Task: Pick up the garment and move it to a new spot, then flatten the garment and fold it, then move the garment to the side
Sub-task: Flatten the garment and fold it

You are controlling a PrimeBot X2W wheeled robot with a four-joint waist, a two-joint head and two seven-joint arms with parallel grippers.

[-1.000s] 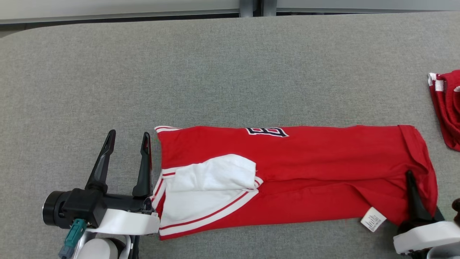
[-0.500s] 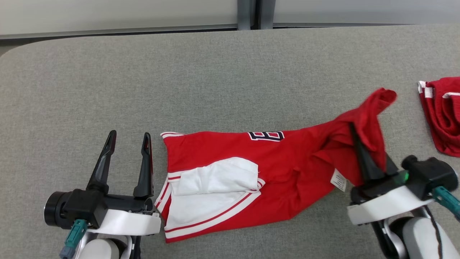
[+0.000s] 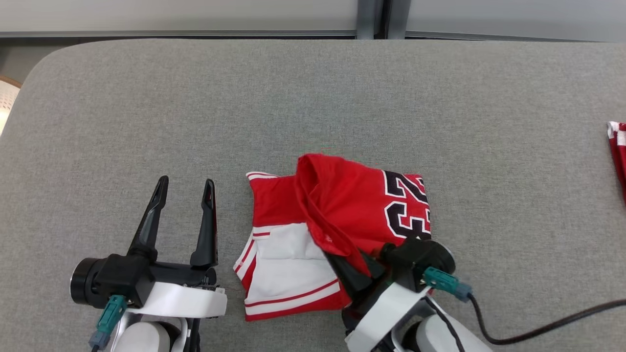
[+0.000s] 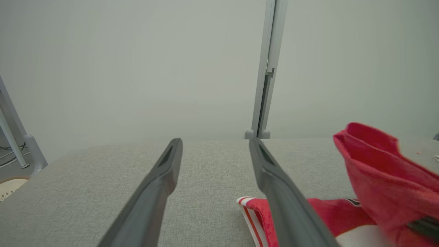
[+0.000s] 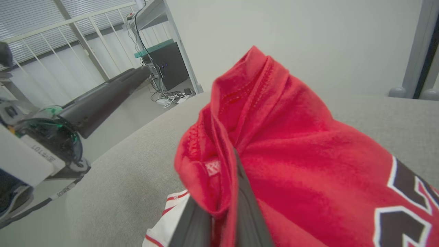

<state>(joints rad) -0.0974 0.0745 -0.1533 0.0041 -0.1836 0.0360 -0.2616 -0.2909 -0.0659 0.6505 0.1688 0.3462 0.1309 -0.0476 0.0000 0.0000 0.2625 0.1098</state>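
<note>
We pinch the shirt by its hem in our right gripper; our left gripper sits beside the shirt, spread wide, empty.

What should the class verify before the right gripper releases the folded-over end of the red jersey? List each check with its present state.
1. Right gripper shut on the folded-over end of the red jersey: ok.
2. Folded-over end lying flat on the lower layer: not ok, it stands bunched and raised at the gripper.
3. Folded-over end reaching the striped edge nearest the left gripper: not ok, it stops short.
4. Left gripper open and off the cloth: ok.
5. Second red garment at the right side of the table apart from the jersey: ok.
</note>
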